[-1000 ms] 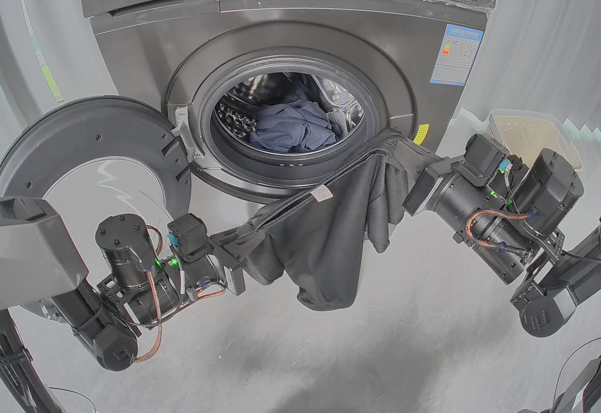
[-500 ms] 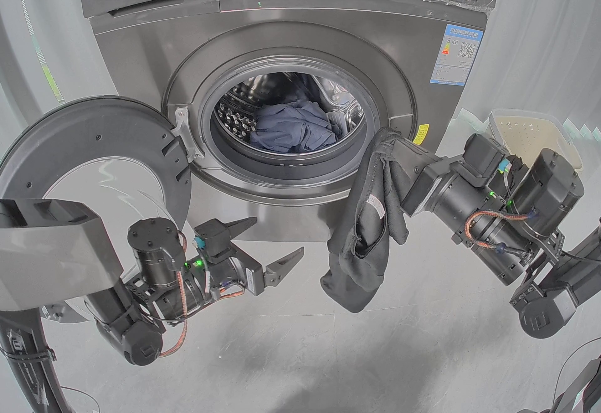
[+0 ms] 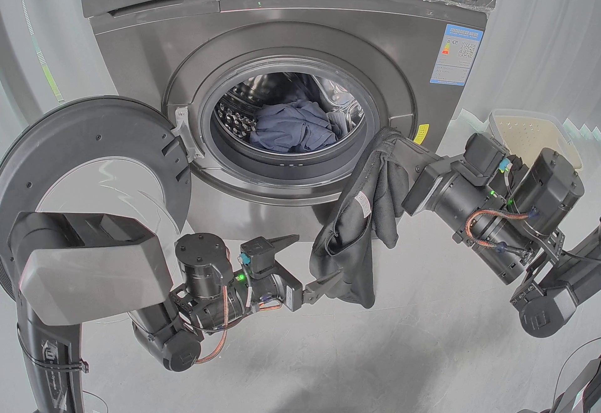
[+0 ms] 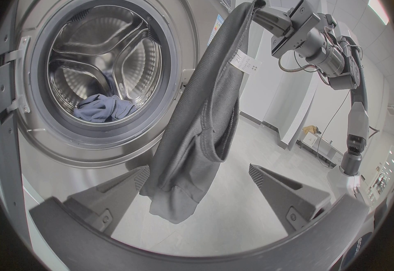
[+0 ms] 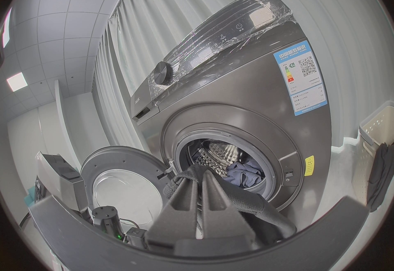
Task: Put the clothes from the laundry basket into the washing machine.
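A dark grey garment hangs from my right gripper, which is shut on its upper edge just in front of and right of the washing machine's round opening. In the right wrist view the gripper's fingers are pressed together over the cloth. My left gripper is open low down, and the garment's lower end hangs between its fingers, close to one of them. A blue garment lies in the drum. The pale laundry basket stands at the right.
The machine's door is swung open to the left, above my left arm. Another dark cloth hangs over the basket's rim. Bare grey floor lies below the arms.
My left gripper let go of the garment and dropped, then moved right, open, to the garment's hanging lower end. The cloth went from stretched between both grippers to hanging from the right one.
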Available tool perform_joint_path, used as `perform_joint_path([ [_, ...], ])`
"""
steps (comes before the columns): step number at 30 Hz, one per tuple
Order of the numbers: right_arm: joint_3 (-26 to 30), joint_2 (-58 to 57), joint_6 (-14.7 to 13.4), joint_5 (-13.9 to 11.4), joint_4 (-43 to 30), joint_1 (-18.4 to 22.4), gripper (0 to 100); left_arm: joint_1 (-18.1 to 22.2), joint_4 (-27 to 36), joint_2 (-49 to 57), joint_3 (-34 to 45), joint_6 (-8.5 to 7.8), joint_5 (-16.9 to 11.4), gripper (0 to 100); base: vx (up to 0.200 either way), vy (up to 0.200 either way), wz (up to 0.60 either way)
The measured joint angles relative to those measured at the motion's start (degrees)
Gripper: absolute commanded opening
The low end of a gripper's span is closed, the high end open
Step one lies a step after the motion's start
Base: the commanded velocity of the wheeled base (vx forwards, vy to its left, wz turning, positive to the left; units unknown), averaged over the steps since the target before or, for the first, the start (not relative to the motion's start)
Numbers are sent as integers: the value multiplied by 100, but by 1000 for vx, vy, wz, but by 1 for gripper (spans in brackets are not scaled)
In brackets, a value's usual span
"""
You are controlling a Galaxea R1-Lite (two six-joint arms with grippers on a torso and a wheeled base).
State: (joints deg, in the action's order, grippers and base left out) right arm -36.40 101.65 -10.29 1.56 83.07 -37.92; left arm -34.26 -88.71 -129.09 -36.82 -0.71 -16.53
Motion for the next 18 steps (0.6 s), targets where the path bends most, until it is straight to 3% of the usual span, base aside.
perform_joint_path([
  [15, 0, 11, 2, 0, -2, -11, 0, -121, 15, -719, -1370, 52, 178, 100, 0, 0, 0],
  [16, 0, 11, 2, 2, -2, -11, 0, -133, 15, -792, -1464, 44, 233, 0, 0, 0, 0],
  [18, 0, 11, 2, 0, -5, -11, 0, -155, 13, -906, -1597, 33, 305, 0, 0, 0, 0],
])
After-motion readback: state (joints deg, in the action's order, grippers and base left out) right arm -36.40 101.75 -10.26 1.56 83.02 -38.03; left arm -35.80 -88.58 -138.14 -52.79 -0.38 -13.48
